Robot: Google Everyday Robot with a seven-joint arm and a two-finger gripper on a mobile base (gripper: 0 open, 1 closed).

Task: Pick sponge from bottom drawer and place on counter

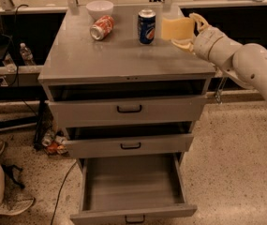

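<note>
The pale yellow sponge (pixel 176 29) is between the open fingers of my cream gripper (pixel 188 30), just above the right back part of the grey counter (pixel 114 55). The gripper is opening around the sponge, one finger above and one below it. My arm reaches in from the right. The bottom drawer (pixel 132 191) stands pulled wide open and shows an empty grey floor. Its black loop handle is at the lower frame edge.
A blue soda can (pixel 146 26) stands upright left of the sponge. A red can (pixel 102 27) lies on its side by a white bowl (pixel 100 7). The two upper drawers are slightly ajar. A person's shoe and knee show at the lower left.
</note>
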